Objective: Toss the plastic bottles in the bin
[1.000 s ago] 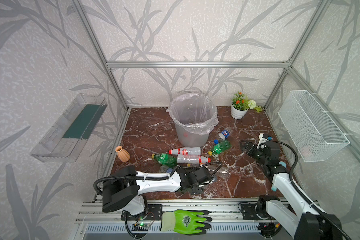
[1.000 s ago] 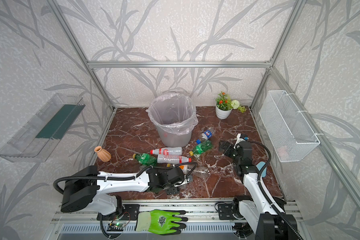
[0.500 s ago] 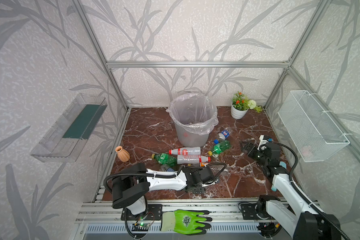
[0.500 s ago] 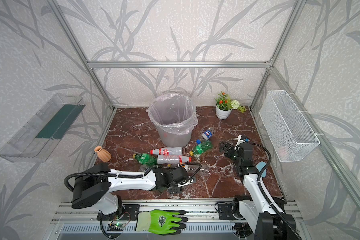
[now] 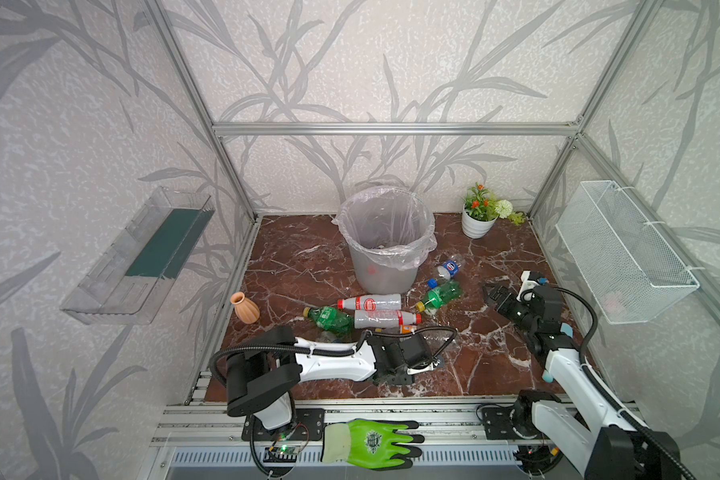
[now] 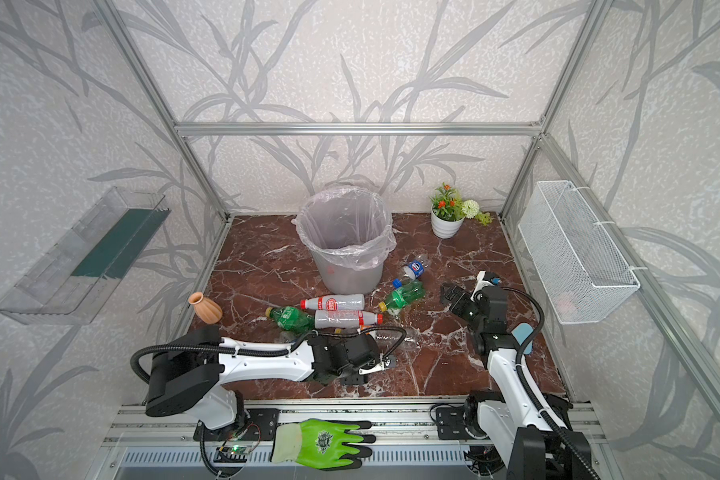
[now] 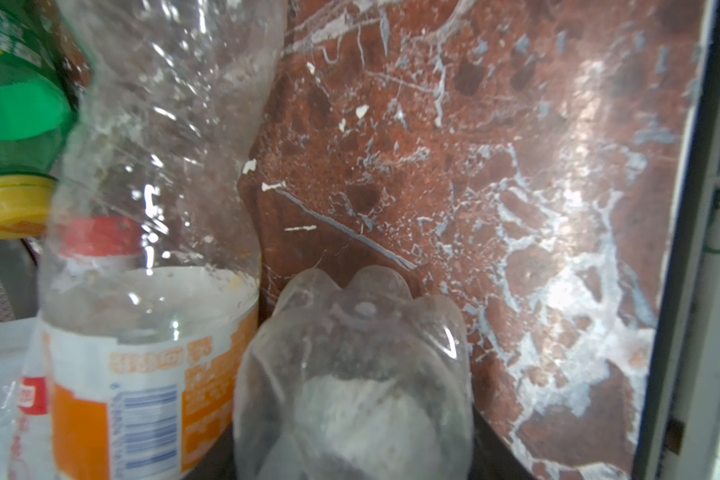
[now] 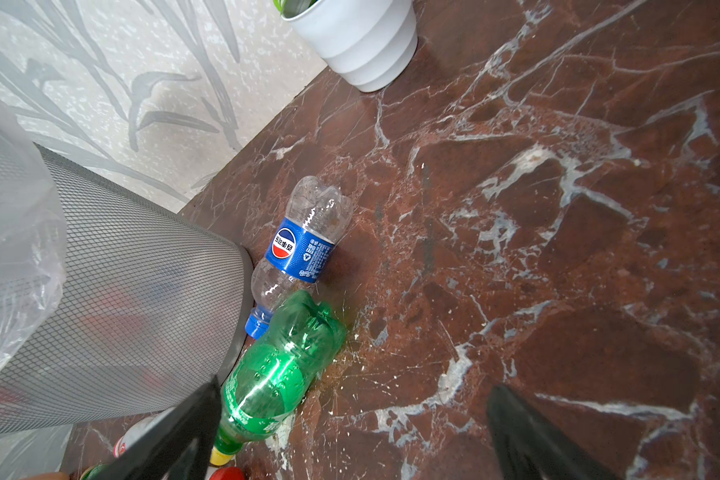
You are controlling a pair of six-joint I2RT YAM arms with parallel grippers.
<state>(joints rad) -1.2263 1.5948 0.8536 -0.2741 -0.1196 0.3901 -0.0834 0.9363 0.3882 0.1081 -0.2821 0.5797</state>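
Note:
Several plastic bottles lie on the marble floor in front of the bin. Two white ones with red bands lie side by side. Around them are two green ones, a blue-labelled one and an orange-labelled one. My left gripper lies low near the front edge. It is shut on a clear bottle, whose base fills the jaws. My right gripper hangs open, just right of a green bottle.
A terracotta vase stands at the left edge and a white flower pot at the back right. A wire basket hangs on the right wall, a clear shelf on the left. A green glove lies on the front rail.
My left arm has reached a little further right along the front edge, and its jaws have narrowed onto the clear bottle. The right arm has barely moved.

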